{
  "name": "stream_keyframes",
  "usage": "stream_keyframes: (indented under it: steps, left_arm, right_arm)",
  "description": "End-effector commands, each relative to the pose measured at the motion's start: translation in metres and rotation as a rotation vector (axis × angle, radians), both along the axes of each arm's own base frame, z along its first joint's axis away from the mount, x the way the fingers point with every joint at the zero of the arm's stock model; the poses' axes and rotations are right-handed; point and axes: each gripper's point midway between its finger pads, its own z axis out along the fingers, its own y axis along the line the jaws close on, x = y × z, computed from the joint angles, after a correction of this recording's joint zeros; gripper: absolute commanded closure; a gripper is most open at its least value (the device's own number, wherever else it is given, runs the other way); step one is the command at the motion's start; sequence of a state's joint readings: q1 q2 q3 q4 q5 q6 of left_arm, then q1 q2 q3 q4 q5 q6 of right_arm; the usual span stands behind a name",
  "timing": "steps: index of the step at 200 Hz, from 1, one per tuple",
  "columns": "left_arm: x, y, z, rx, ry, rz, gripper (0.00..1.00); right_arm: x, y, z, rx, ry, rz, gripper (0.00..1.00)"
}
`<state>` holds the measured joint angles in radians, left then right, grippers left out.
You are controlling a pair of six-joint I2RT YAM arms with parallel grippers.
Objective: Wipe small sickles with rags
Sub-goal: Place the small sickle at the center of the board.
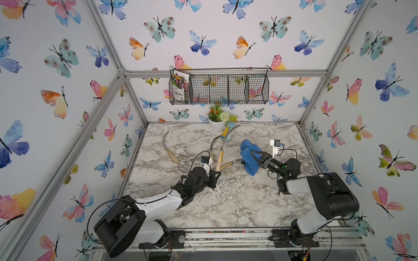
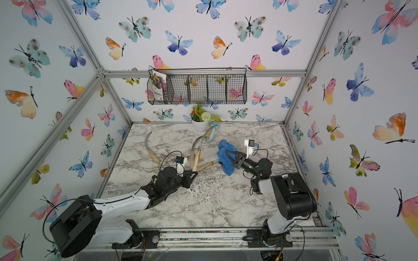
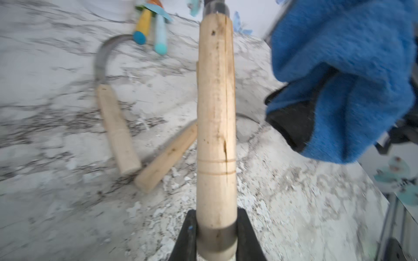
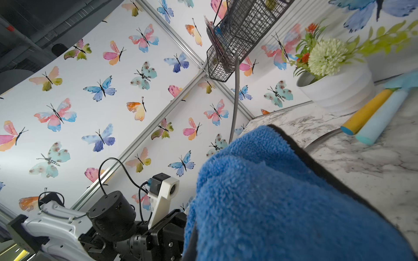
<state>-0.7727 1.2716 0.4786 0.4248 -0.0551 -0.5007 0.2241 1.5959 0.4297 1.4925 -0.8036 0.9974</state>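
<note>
Grip, left: left pincer pressed onto the butt of the held sickle. The pale handle points away from the wrist and the blade rises toward the back wall.
Grip, right: right pincer clamped on the blue rag, which bunches over the jaws and hangs below them.
Risk, judged: the hold is at the very end of the handle, so rag pressure on the far blade could pivot the sickle or pull it out. The terry pile may snag on the edge. The hanging cloth could drag the loose blade beneath it.
Rag to held sickle: just right of the grey blade, at blade height. The right wrist view shows the blade close behind the rag's edge; whether they touch cannot be told.
Loose sickles: slanted sickle and hooked sickle lie on the table below the held one, butt ends just beside each other. The fourth sickle is well apart to the left.
Bystanders: yellow and light-blue toys by the flower pot, near the held blade.
Stage: not clear whether the wiping stroke is still to come, begun or already over.
</note>
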Motion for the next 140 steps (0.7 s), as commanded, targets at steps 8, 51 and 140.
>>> stream_keyframes:
  steps: [8,51,140]
  left_arm:
    - [0.016,0.057,-0.003,-0.009,0.037,0.325,1.00]
    - [0.040,0.110,-0.021,0.005,0.143,0.461,1.00]
    - [0.096,0.154,-0.076,0.249,0.412,0.607,1.00]
  right_arm:
    - [0.008,-0.014,-0.013,-0.090,0.027,-0.148,0.98]
    - [0.006,-0.057,-0.018,-0.242,0.090,-0.406,0.98]
    - [-0.026,-0.107,-0.028,-0.373,0.086,-0.652,0.98]
